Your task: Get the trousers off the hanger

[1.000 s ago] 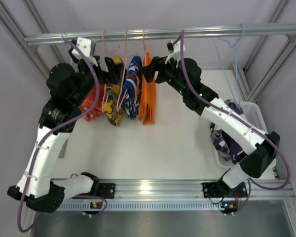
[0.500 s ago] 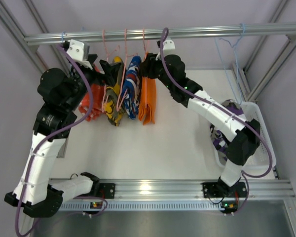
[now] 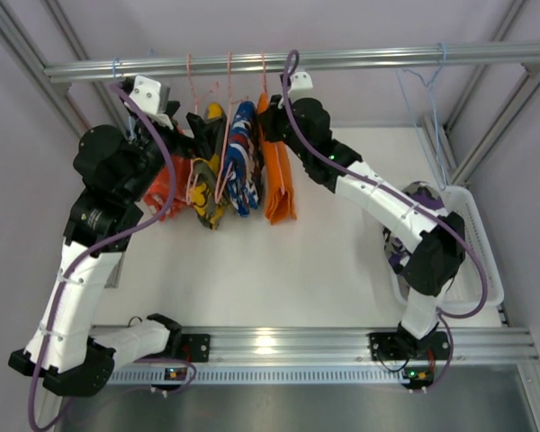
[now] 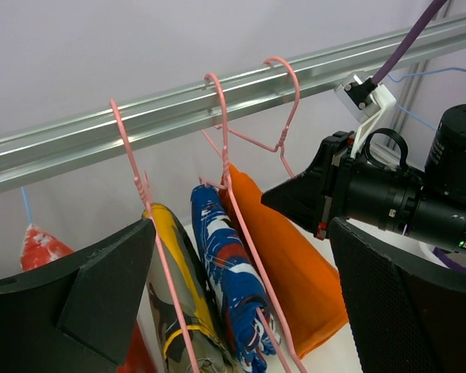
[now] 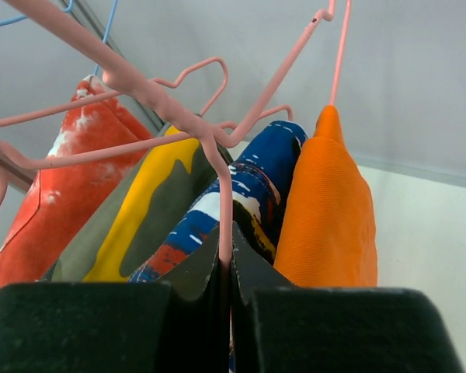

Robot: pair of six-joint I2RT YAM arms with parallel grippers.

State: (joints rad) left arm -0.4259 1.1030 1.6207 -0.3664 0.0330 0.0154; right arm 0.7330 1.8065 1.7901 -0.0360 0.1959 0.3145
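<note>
Orange trousers [image 3: 280, 191] hang from aluminium rail [image 3: 387, 58] above a white table [image 3: 297, 270].

We can read no text, label, brand, number or sign in any of the three views. The orange trousers [image 3: 279, 189] are plain cloth. The blue patterned garment [image 3: 245, 166] beside them shows only patches of colour, with no letters that we can make out.
</note>
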